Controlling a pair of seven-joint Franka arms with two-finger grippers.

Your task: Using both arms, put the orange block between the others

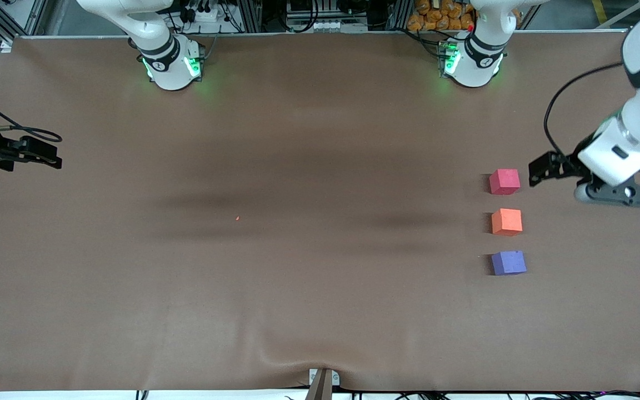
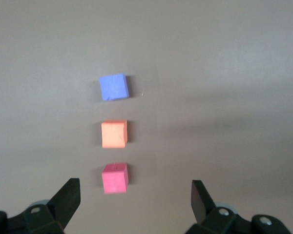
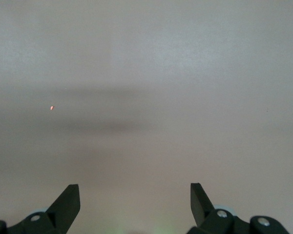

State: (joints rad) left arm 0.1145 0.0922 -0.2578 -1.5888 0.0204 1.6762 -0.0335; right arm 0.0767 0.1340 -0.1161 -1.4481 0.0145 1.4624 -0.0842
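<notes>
Three small cubes stand in a row toward the left arm's end of the table. The orange block is the middle one. The red-pink cube is farther from the front camera, and the purple-blue cube is nearer to it. Small gaps separate them. My left gripper hangs open and empty beside the red-pink cube, apart from it. My right gripper waits open and empty over the table's right-arm end.
A brown cloth covers the table and bulges in a wrinkle by a clamp at the front edge. A tiny orange speck lies mid-table. Both arm bases stand along the edge farthest from the front camera.
</notes>
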